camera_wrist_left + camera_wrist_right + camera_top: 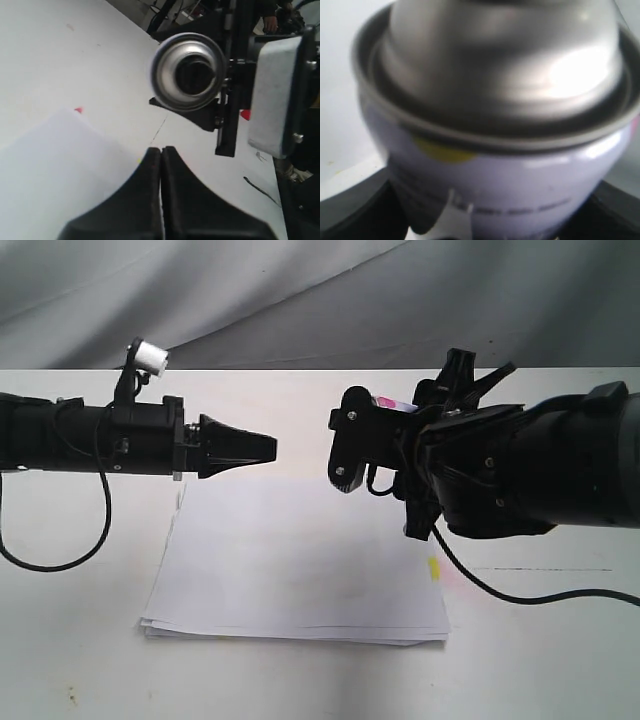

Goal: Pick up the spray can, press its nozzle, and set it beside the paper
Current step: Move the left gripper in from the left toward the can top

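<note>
Spray can clamped inside right end effector (held horizontally).

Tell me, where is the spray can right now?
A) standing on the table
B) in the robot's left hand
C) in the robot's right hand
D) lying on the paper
C: the right hand grips the spray can up in the air, while the left hand is shut and empty.
</note>
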